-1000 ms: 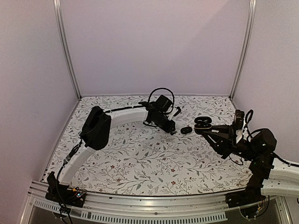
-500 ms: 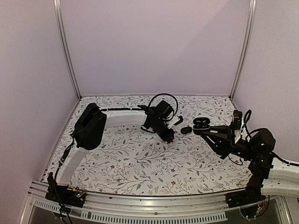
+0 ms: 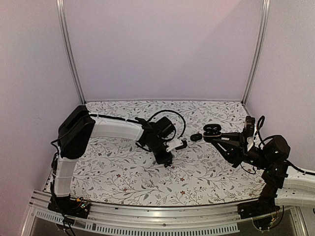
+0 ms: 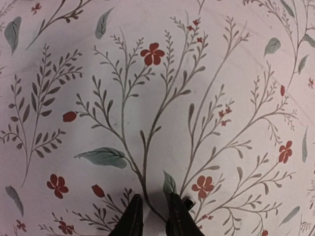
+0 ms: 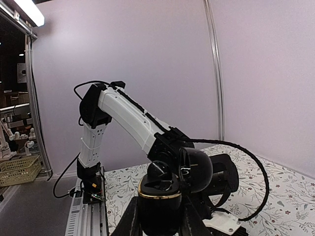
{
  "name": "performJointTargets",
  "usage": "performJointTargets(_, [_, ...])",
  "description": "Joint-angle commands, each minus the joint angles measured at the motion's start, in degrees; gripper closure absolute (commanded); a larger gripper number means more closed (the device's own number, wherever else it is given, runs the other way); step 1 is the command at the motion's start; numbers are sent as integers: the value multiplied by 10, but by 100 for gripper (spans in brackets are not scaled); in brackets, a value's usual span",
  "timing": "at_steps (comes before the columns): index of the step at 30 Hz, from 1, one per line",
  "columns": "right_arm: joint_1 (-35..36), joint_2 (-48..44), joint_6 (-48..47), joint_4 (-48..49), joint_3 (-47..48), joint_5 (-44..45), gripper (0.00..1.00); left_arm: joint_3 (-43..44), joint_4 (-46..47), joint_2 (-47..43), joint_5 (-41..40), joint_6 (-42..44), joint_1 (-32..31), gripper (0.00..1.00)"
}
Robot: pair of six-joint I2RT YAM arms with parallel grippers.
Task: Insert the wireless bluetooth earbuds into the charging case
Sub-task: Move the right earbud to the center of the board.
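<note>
You have the charging case (image 3: 212,130) between the right gripper's (image 5: 160,219) fingers, toward the table's (image 3: 123,182) far right corner. Just left of it, a small rounded piece (image 3: 196,136) lies on the table. The left gripper (image 3: 166,161) hangs over the middle, left of both.

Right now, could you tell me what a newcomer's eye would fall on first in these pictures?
Probably the open black charging case with its gold rim, pinched in the right gripper at the right. Next, the long white left arm stretched across the floral tablecloth, left gripper pointing down near the middle. A small black object lies just beside the case.
</note>
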Motion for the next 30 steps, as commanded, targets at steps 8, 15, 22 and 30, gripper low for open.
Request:
performJointTargets(8, [-3, -7, -6, -4, 16, 0, 100, -179, 164, -228, -112, -67, 21, 71])
performJointTargets(15, [-3, -19, -14, -18, 16, 5, 100, -246, 159, -248, -112, -175, -30, 77])
performJointTargets(22, [-3, -25, -12, -21, 12, 9, 100, -238, 166, -203, -107, -192, -65, 83])
performJointTargets(30, [-3, -29, -13, -24, 10, 17, 100, -217, 156, -149, -112, -183, -75, 86])
